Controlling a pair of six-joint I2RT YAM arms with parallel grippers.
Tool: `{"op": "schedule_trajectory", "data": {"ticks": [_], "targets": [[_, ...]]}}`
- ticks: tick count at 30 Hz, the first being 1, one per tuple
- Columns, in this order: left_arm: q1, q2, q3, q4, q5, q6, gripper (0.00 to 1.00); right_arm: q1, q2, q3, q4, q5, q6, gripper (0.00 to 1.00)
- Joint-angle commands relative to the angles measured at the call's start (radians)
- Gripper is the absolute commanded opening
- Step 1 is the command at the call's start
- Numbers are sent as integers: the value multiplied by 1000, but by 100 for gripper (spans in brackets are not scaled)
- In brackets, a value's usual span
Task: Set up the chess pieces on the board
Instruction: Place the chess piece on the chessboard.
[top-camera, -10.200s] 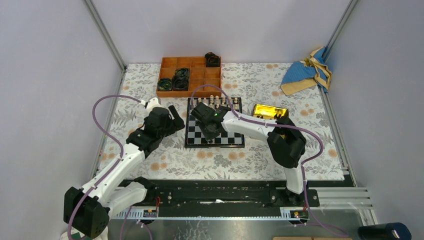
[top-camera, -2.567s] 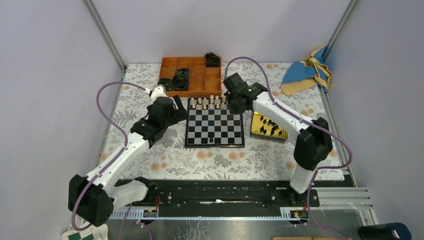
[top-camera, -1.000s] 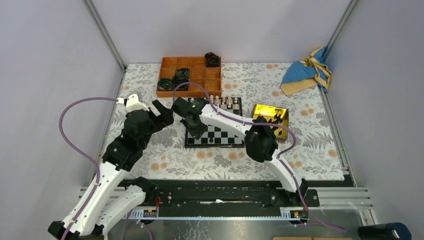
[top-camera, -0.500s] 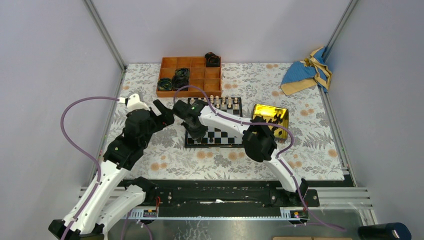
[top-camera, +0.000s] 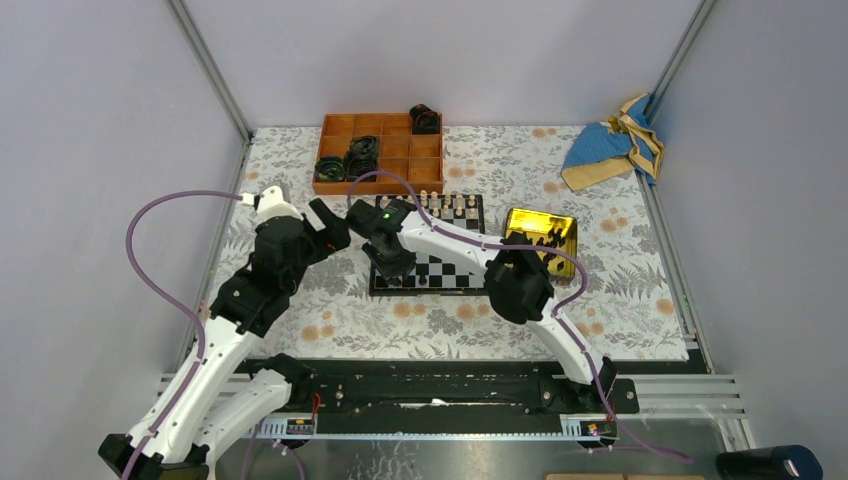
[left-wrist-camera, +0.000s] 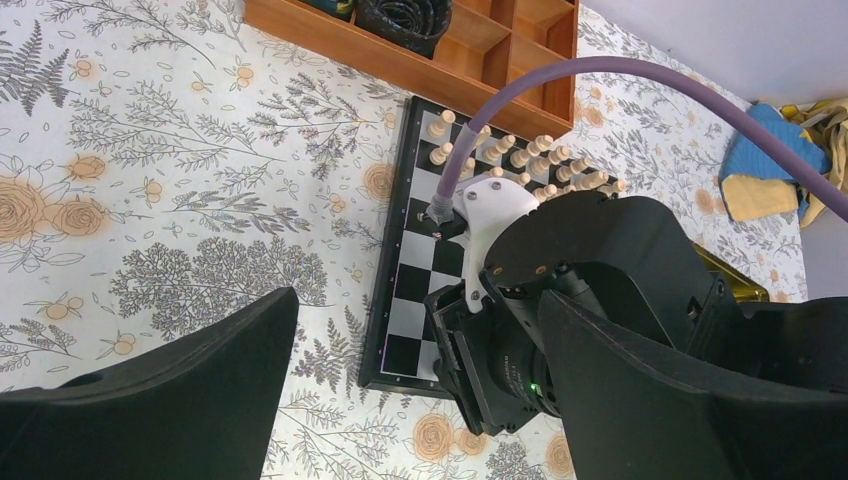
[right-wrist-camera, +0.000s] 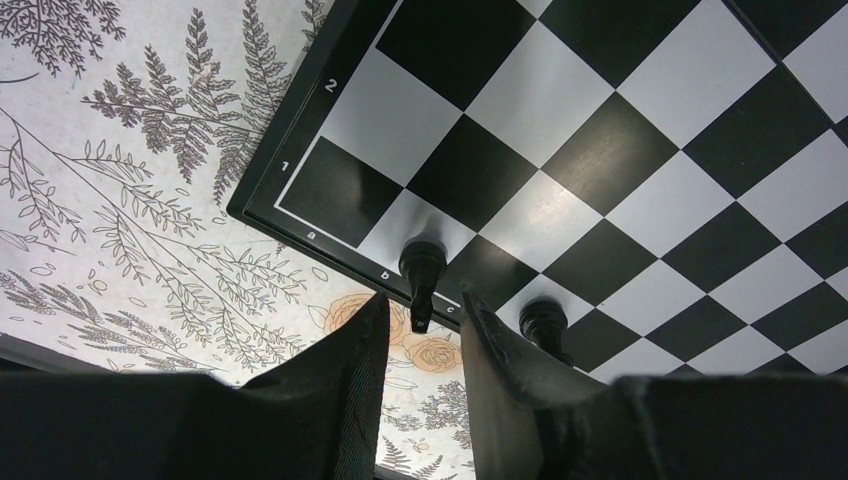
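A white tablecloth printed with grey ferns and orange roses (top-camera: 560, 320) covers the table, which is enclosed by pale lilac walls. At the far edge an orange wooden compartment tray (top-camera: 395, 150) holds black coiled rings (top-camera: 361, 155). A shiny gold tin (top-camera: 515, 218) holds tiny black chess pieces (top-camera: 545, 240), just right of the black-and-silver checkered board (right-wrist-camera: 600, 150). One black piece (right-wrist-camera: 422, 262) stands on the board's near row, untouched between the parted fingers of the right gripper (right-wrist-camera: 425, 335). The left gripper (left-wrist-camera: 417, 300) hangs wide open beside the board's left edge.
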Motion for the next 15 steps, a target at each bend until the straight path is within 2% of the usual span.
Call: {"op": "schedule_trajectory", "data": {"ticks": [1,9,15], "targets": [[-5,13,28,37,-3,20,98,8,-15,55,-3,8,-19,39],[-5,47,76,43,-17,36,98,-14,-89,63,26,81,-21,40],[-5,91,115,51,-25,49,98,-102,-203,5,97,123,-1,42]]}}
